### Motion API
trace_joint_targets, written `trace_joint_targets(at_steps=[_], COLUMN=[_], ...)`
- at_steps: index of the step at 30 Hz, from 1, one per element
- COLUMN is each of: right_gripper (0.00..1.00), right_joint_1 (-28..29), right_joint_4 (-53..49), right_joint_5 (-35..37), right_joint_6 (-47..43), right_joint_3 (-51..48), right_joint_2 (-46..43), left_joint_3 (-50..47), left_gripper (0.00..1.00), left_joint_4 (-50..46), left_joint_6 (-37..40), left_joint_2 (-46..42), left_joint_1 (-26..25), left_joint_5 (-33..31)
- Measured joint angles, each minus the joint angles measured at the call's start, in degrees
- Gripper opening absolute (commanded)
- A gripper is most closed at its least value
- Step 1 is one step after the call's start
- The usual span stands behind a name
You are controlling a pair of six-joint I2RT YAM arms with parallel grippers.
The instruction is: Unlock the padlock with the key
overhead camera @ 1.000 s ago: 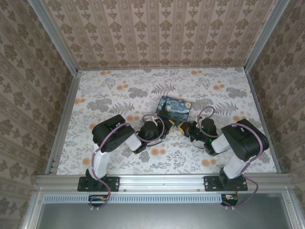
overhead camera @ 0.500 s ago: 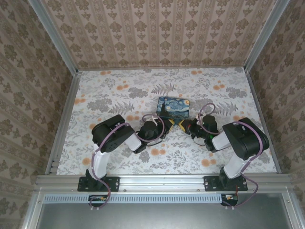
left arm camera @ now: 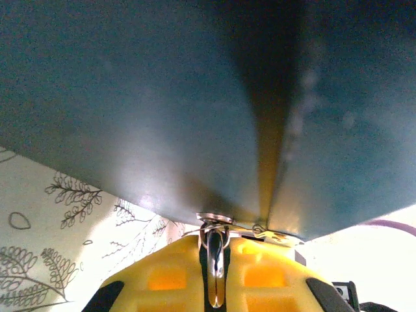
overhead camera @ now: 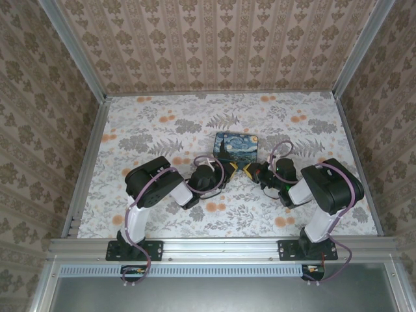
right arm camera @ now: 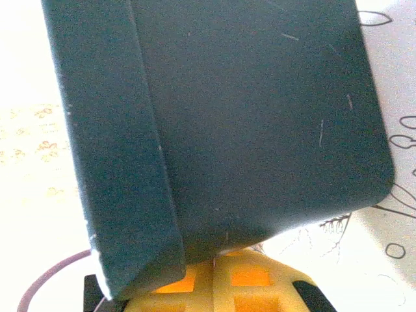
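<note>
The night-sky box is a dark bluish-teal block, very close in both wrist views. My left gripper (left arm camera: 214,246) is shut on the key (left arm camera: 216,263), a thin shiny blade with a wire ring (left arm camera: 273,231). The key's tip meets the round metal piece at the box's lower edge. My right gripper (right arm camera: 216,268) is shut at the near edge of the box (right arm camera: 260,117); the part it pinches is hidden. From above, the left gripper (overhead camera: 232,168) and right gripper (overhead camera: 249,172) meet tip to tip.
A box (overhead camera: 235,147) printed with a swirly blue-and-yellow night sky lies just beyond the two grippers. The floral tabletop (overhead camera: 162,123) stretches to patterned walls on three sides, with a metal rail (overhead camera: 221,246) along the near edge.
The right arm's elbow has shifted slightly to the left. Both grippers stay shut and tip to tip in the same spot, and the left arm has not moved.
</note>
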Motion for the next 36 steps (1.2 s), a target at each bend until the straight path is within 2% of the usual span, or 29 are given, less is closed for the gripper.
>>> trace_joint_targets(at_steps=[14, 36], right_gripper=[0.00, 0.00], right_joint_1=[1.8, 3.5], right_joint_4=[7.1, 8.8], right_joint_5=[5.0, 7.9], right_joint_6=[1.0, 0.8], right_joint_3=[-4.5, -5.6], right_joint_2=[0.0, -0.2], left_joint_3=[-0.2, -0.5], left_gripper=[0.00, 0.00], left_joint_4=[-0.5, -1.7], left_joint_6=[-2.0, -5.0], left_joint_2=[-0.5, -1.4], left_joint_1=[-1.8, -2.7], left_joint_5=[-1.8, -4.5])
